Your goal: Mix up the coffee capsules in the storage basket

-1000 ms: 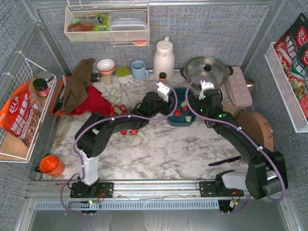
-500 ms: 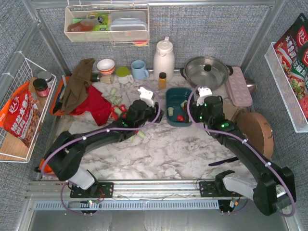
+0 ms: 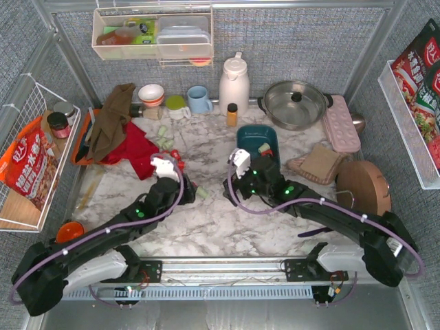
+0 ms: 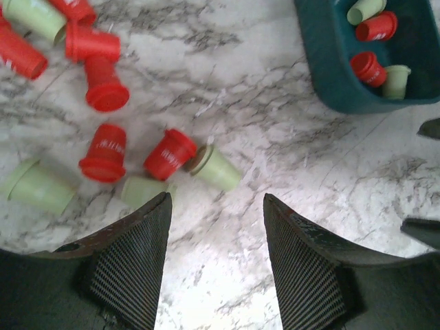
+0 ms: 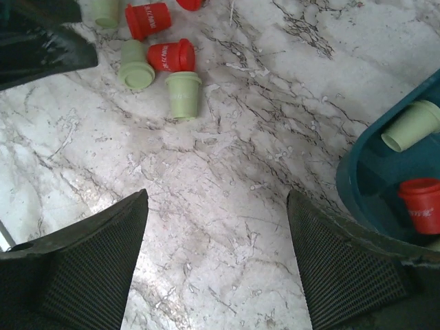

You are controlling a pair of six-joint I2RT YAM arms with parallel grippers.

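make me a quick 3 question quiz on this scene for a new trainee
1. True or false: the right gripper is shut on a capsule.
2. Where do most coffee capsules lie? A in the storage basket; B on the marble table; C in the pot.
3. In the left wrist view, how many red capsules show inside the basket?
Key: 1 false, it is open and empty; 2 B; 3 two.
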